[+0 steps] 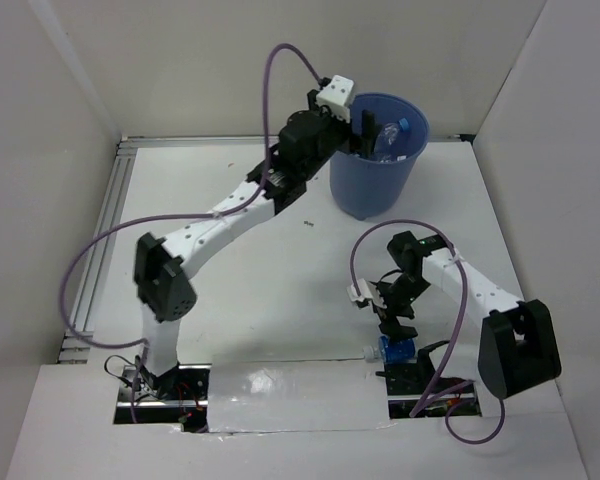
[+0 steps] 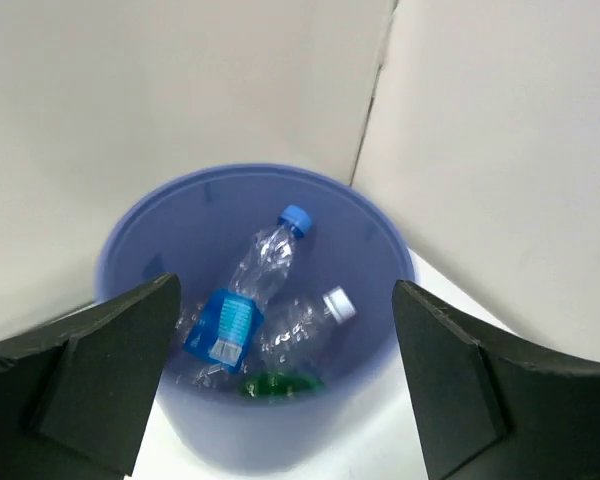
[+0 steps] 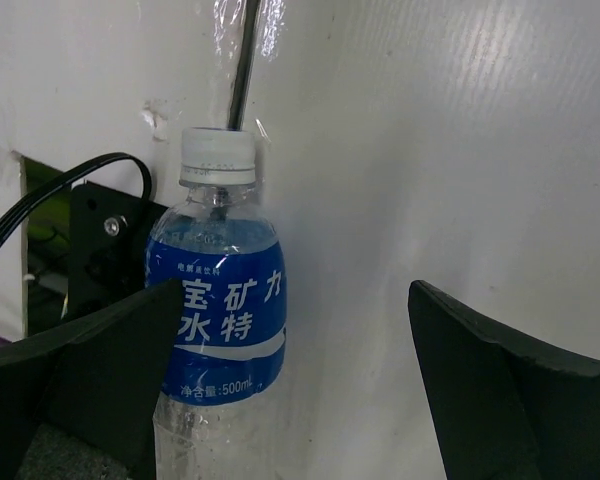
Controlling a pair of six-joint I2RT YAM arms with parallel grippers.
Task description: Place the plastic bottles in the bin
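The blue bin (image 1: 365,185) stands at the back of the table. It also shows in the left wrist view (image 2: 230,440). Inside it lie a clear blue-labelled bottle (image 2: 242,305), a clear white-capped bottle (image 2: 308,322) and a green bottle (image 2: 275,383). My left gripper (image 1: 364,128) is open and empty over the bin's near rim (image 2: 280,400). A blue-labelled bottle (image 1: 394,349) with a white cap lies on the table near the right arm's base. My right gripper (image 1: 394,326) is open just above it. In the right wrist view the bottle (image 3: 220,320) lies between the fingers, against the left finger (image 3: 80,390).
White walls enclose the table on three sides. A cut-out with a black bracket and cables (image 3: 90,240) lies just beside the bottle. A metal rail (image 1: 105,230) runs along the table's left edge. A shiny taped strip (image 1: 280,385) covers the near edge.
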